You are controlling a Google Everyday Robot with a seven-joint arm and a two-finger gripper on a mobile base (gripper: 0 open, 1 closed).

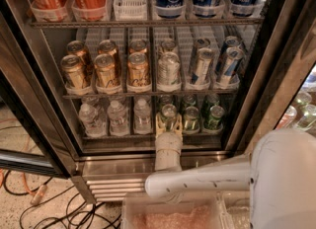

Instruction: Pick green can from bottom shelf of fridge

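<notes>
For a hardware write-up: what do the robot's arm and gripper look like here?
The arm is smooth white plastic: a bulbous joint housing at lower right, then a slim tube. No cables show on it. The gripper, at the bottom shelf, is pale cream on an off-white cylindrical wrist.

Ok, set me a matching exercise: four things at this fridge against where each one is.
1 shiny green aluminium cans
2 gold aluminium cans
3 clear plastic water bottles
4 pale two-finger gripper

A middle shelf, left
B bottom shelf, left
C bottom shelf, right
D bottom shelf front, centre

Pairs: 1-C, 2-A, 3-B, 4-D
</notes>
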